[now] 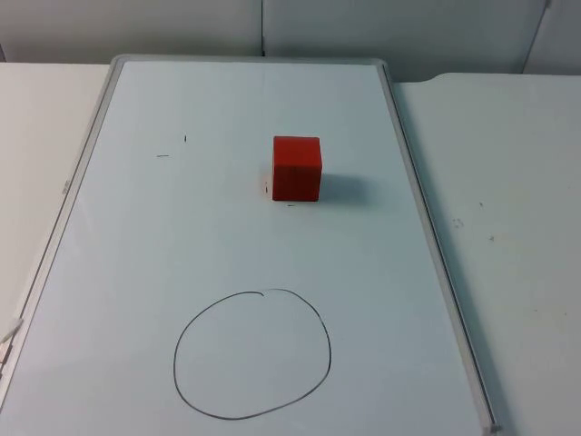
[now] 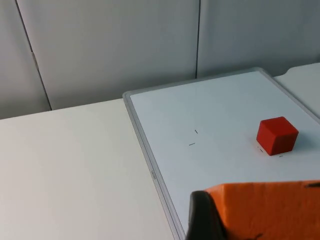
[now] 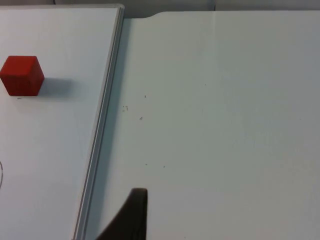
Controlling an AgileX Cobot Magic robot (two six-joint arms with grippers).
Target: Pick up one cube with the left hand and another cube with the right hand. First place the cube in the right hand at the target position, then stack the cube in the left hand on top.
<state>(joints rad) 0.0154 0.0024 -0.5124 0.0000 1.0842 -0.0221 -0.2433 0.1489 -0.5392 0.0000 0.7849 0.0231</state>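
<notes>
While red cube (image 1: 297,168) sits on whiteboard (image 1: 136,272), left gripper (image 2: 235,220) grips orange cube (image 2: 270,210)

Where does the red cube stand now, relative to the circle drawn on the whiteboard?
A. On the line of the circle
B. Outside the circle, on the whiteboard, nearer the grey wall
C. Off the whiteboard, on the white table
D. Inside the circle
B. In the top view the red cube stands on the whiteboard, well apart from the drawn circle, on the side toward the wall.
</notes>
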